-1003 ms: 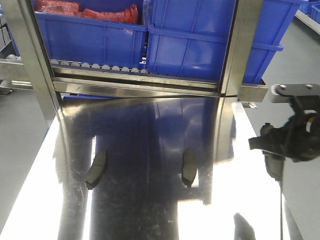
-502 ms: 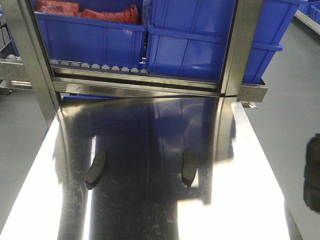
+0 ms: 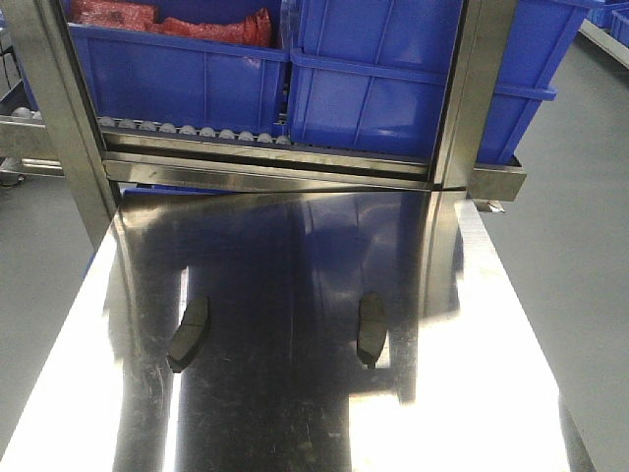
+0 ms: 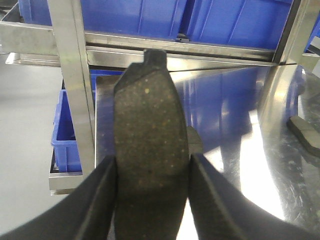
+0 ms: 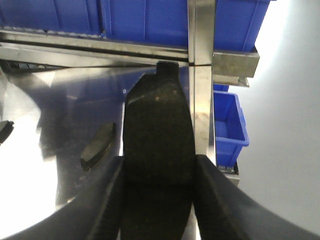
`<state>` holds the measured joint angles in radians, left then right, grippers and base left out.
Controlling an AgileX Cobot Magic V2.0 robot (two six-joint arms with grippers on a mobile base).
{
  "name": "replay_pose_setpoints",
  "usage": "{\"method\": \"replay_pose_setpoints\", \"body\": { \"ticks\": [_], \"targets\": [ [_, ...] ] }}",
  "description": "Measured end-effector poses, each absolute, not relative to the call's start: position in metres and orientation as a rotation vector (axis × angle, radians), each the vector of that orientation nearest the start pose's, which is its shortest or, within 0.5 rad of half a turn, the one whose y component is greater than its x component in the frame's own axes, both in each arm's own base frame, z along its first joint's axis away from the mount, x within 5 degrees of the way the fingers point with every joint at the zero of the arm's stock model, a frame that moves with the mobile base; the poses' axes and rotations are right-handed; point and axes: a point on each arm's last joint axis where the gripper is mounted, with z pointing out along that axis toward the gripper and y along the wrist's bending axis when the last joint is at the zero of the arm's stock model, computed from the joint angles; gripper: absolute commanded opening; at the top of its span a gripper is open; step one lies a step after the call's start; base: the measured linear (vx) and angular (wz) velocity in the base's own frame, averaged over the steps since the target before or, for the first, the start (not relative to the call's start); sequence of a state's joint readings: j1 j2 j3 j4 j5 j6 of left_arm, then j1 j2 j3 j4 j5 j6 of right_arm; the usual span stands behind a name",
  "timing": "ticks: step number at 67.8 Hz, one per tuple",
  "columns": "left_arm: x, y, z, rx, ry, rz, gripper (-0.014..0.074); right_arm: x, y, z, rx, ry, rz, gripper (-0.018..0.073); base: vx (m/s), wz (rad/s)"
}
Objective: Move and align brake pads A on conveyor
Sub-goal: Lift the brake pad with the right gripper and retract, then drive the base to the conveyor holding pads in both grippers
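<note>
Front view: we see the left loose brake pad (image 3: 189, 332) and the right loose brake pad (image 3: 371, 329) lying flat on the shiny steel tabletop (image 3: 285, 413). They are well apart, side by side, with their long axes running roughly away from the camera; the left one is tilted a little. Behind the table is a roller rack (image 3: 197, 133) carrying large blue bins (image 3: 373, 88). One bin holds red items (image 3: 167, 20).

Left wrist view: the left gripper (image 4: 152, 162) has its jaws pinching the left-held brake pad (image 4: 150, 115). One black finger (image 4: 100, 200) presses on each long edge. The pad sticks out past the tips, speckled grey face toward the camera, end tab at the far end. The tabletop lies beyond the jaws. Far right of the jaws, at the frame edge, we see what looks like the right loose brake pad, flat and partly cut off. Left of the jaws stands a steel post (image 4: 75, 75) with a small blue bin (image 4: 65, 145) low behind it.

Right wrist view: the right gripper (image 5: 159, 162) has its jaws clamped on the long edges of the right-held brake pad (image 5: 157, 115), dark face to the camera, tab at the far end. Left of the jaws a loose pad, likely the right loose brake pad, lies flat on the tabletop, apart from the gripper. Right of the jaws are a steel upright (image 5: 200, 75) and a lower blue bin (image 5: 229, 125).
</note>
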<state>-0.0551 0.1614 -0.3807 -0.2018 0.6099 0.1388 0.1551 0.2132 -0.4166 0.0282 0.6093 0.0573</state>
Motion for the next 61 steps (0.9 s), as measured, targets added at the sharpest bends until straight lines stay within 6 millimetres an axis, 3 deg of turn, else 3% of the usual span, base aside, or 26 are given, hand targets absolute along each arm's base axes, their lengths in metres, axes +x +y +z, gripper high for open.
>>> {"method": "replay_pose_setpoints", "body": {
  "ticks": [43, 61],
  "targets": [
    [0.0457, -0.0131, 0.2769, 0.105, 1.863, -0.167, -0.0006, 0.0491, 0.008, 0.2853, -0.089, 1.874, 0.153, -0.0007, 0.0, 0.01],
    [0.0457, -0.0131, 0.2769, 0.105, 1.863, -0.167, -0.0006, 0.0491, 0.008, 0.2853, -0.09, 1.874, 0.152, -0.0007, -0.07, 0.32]
  ]
}}
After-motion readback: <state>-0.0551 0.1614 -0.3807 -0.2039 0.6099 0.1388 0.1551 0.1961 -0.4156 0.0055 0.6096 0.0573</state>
